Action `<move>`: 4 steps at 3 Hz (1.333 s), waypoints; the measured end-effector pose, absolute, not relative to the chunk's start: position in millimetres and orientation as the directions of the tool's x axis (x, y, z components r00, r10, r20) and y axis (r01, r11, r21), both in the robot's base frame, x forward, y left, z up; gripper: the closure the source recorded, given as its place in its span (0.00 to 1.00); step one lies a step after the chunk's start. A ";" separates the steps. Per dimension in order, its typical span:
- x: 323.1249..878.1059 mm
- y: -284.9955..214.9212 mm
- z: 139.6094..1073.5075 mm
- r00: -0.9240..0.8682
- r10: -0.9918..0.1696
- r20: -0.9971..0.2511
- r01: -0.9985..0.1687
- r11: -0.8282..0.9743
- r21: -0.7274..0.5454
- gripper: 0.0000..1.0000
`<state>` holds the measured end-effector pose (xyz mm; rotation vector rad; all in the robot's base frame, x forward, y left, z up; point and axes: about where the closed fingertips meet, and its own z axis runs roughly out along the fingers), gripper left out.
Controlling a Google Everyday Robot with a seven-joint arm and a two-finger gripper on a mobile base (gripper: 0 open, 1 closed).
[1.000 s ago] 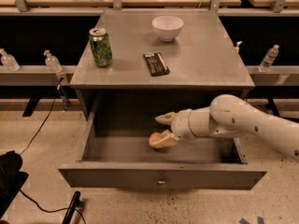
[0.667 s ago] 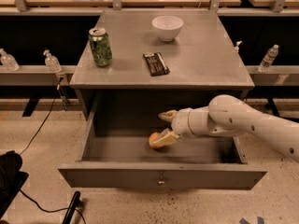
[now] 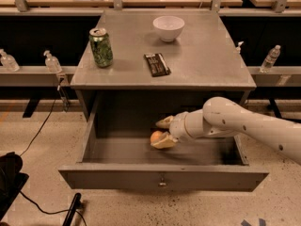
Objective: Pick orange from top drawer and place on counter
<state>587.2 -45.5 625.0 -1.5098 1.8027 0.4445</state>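
Status: top drawer [image 3: 117,177] pulled open; orange [image 3: 155,136] resting inside it, between the spread fingers of gripper [image 3: 162,132] (not visibly clamped yet). Outstanding, by judgement: closing on fruit, lift, placement on counter [image 3: 202,55] above.

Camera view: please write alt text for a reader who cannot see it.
The gripper reaches into the open top drawer, right at the orange. On the counter above are a green can, a white bowl and a dark flat packet.

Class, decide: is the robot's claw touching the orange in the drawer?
Cannot tell. In the camera view the claw reaches into the top drawer; the orange overlaps its lower finger, with neither contact nor gap plain.
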 end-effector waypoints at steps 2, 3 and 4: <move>598.5 -63.8 648.9 -0.025 -0.687 -0.726 -0.939 0.265 -0.218 0.93; 602.7 -73.0 703.0 0.032 -0.579 -0.815 -0.929 0.284 -0.238 1.00; 591.5 -103.4 799.4 0.167 -0.430 -0.887 -0.899 0.302 -0.316 1.00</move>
